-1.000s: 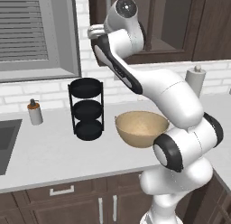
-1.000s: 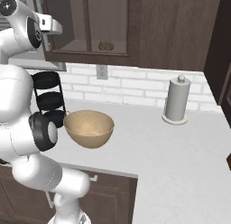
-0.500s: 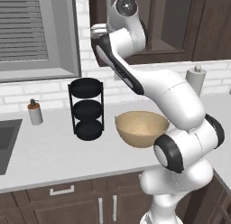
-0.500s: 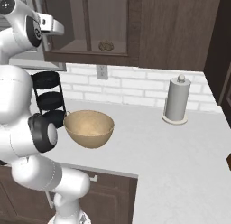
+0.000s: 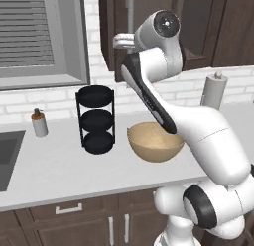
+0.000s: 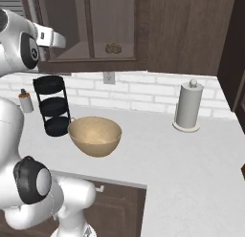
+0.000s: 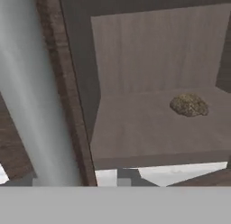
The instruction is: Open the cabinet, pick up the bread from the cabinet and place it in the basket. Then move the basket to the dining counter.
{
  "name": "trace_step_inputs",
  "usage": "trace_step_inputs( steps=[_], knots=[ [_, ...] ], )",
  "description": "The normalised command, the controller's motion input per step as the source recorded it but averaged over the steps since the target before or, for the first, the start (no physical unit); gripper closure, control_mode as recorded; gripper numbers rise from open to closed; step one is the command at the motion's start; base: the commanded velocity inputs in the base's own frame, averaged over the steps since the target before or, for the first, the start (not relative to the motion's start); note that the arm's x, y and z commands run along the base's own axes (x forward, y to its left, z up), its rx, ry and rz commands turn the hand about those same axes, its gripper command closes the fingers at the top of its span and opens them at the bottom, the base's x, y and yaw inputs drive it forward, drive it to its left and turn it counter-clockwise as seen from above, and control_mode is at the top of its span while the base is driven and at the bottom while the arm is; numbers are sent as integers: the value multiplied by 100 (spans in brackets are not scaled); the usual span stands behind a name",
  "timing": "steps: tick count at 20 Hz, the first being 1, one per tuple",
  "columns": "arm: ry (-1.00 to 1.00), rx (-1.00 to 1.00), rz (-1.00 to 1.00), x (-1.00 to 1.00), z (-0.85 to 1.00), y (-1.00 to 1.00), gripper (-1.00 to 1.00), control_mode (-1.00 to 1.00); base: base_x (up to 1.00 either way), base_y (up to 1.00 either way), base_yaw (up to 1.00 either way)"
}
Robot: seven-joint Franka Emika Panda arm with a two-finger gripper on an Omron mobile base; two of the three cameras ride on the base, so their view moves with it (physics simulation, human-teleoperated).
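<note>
The dark brown cabinet (image 6: 143, 30) hangs above the worktop. The small lumpy bread (image 6: 113, 48) lies on its shelf, behind the glass-panelled front. In the hand view the bread (image 7: 189, 105) rests right of centre, and the cabinet's metal bar handle (image 7: 27, 92) runs very close along the left. My gripper (image 5: 118, 41) is raised to the handle (image 5: 130, 14) at the door's edge, and its fingers are hidden. The tan basket (image 5: 155, 150) stands with nothing in it on the worktop below. The dining counter is out of view.
A black three-tier rack (image 5: 96, 118) stands left of the basket (image 6: 94, 144). A paper towel roll (image 6: 187, 107) is at the back right. A small bottle (image 5: 38, 123) and a sink corner (image 5: 7, 155) lie to the left. The grey-white worktop (image 6: 191, 174) spreads right.
The upper arm and hand have shifted right and a little lower beside the cabinet handle. The basket, rack and bread have stayed put.
</note>
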Motion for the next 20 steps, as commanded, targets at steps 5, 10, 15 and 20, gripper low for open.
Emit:
trace_step_inputs(
  steps=[5, 10, 15, 20],
  knots=[
    [-10, 15, 0, -96, 0, -100, 100, -100, 0, 0, 0],
    [0, 16, 0, -79, 0, -100, 100, -100, 0, 0, 0],
    [0, 21, 0, -70, -1, -100, 100, -100, 0, 0, 0],
    [0, 25, 0, -56, -4, -100, 100, -100, 0, 0, 0]
  ],
)
